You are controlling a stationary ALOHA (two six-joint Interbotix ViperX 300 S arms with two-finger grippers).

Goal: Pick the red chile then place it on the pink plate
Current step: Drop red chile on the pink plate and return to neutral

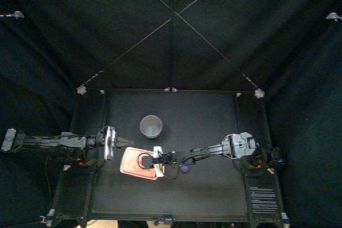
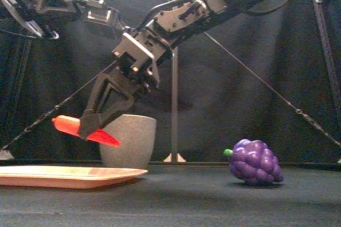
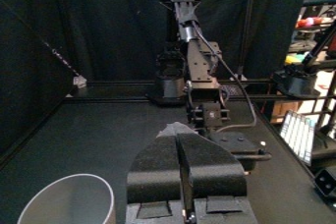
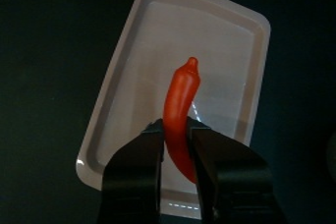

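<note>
The red chile (image 4: 182,95) is gripped around its middle by my right gripper (image 4: 180,147), which is shut on it. It hangs above the pink plate (image 4: 132,81) without touching it. From the front, the chile (image 2: 76,128) sticks out to the left of the right gripper (image 2: 103,129), well above the plate (image 2: 67,176). From above, the right gripper (image 1: 158,158) is over the plate (image 1: 134,166). My left gripper (image 3: 183,154) rests shut and empty at the table's left (image 1: 104,144).
A tall grey speckled cup (image 2: 134,141) stands behind the plate, also in the top view (image 1: 152,125) and near the left gripper (image 3: 66,200). Purple toy grapes (image 2: 256,162) lie right of the plate (image 1: 185,168).
</note>
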